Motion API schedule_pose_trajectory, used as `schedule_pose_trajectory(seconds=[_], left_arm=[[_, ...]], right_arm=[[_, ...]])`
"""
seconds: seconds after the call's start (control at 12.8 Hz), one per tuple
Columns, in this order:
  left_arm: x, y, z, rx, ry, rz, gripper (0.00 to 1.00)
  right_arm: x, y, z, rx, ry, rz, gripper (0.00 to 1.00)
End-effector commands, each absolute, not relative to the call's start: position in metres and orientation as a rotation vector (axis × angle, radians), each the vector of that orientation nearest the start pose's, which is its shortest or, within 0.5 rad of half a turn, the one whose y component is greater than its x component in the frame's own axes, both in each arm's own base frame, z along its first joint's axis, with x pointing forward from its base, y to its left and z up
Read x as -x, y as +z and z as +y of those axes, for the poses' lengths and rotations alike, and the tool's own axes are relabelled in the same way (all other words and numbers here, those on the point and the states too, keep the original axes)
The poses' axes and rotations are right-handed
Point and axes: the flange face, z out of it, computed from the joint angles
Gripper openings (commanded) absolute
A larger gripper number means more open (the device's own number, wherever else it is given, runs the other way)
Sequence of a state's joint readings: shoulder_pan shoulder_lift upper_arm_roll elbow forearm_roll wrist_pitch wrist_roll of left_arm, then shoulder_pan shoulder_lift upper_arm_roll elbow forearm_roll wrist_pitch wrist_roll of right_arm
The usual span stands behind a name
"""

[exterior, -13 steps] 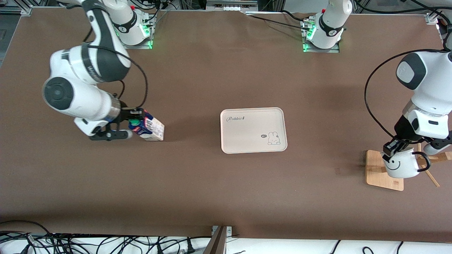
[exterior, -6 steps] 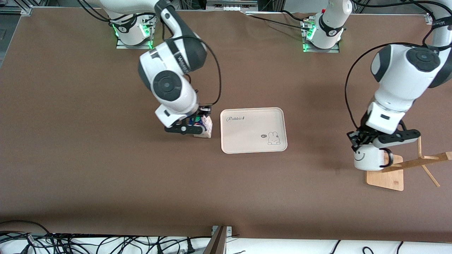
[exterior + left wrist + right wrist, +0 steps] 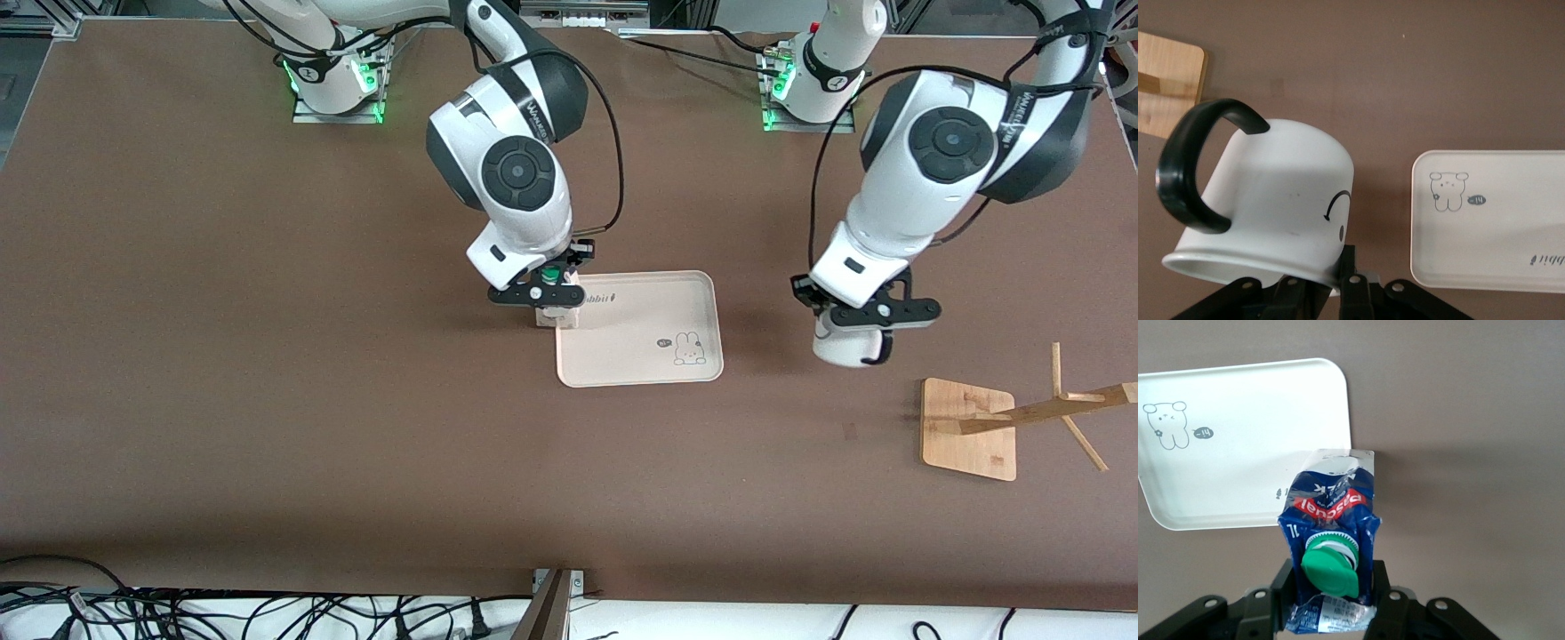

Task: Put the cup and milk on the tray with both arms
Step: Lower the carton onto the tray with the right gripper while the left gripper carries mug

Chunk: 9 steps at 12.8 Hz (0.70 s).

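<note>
The cream tray (image 3: 636,356) with "Rabbit" lettering lies mid-table; it also shows in the left wrist view (image 3: 1511,267) and the right wrist view (image 3: 1238,440). My right gripper (image 3: 553,283) is shut on the milk carton (image 3: 558,313), dark blue top with green cap (image 3: 1330,568), and holds it over the tray's edge toward the right arm's end. My left gripper (image 3: 855,307) is shut on the rim of the white smiley cup (image 3: 845,348), seen with its black handle in the left wrist view (image 3: 1271,200). It holds the cup over bare table between the tray and the wooden stand.
A bamboo stand with a square base (image 3: 967,428) and slanted pegs (image 3: 1067,404) stands toward the left arm's end; its base corner shows in the left wrist view (image 3: 1168,90). Cables hang along the table's front edge.
My right arm carried the milk from the right arm's end to the tray's edge. My left arm lifted the cup off the stand and carried it toward the tray.
</note>
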<state>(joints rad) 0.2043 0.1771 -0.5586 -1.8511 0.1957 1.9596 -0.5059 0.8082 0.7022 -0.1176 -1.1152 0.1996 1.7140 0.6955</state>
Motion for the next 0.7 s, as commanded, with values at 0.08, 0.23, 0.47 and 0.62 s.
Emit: schedule_pose_trajectory(seconds=[0.08, 0.23, 0.47, 0.62], left_arm=[[-0.557, 0.434, -0.189, 3.009, 0.205, -0.195, 0.00], [-0.563, 0.438, -0.189, 3.050, 0.367, -0.231, 0.00], [-0.591, 0.444, -0.186, 3.039, 0.577, -0.217, 0.00], [-0.600, 0.442, -0.190, 3.016, 0.707, -0.185, 0.00]], right_arm=[[-0.535, 0.383, 0.524, 3.085, 0.194, 0.010, 0.50], [-0.534, 0.371, 0.530, 3.087, 0.180, -0.002, 0.50], [-0.528, 0.356, 0.540, 3.111, 0.154, -0.037, 0.50], [-0.528, 0.353, 0.540, 3.114, 0.154, -0.040, 0.51]])
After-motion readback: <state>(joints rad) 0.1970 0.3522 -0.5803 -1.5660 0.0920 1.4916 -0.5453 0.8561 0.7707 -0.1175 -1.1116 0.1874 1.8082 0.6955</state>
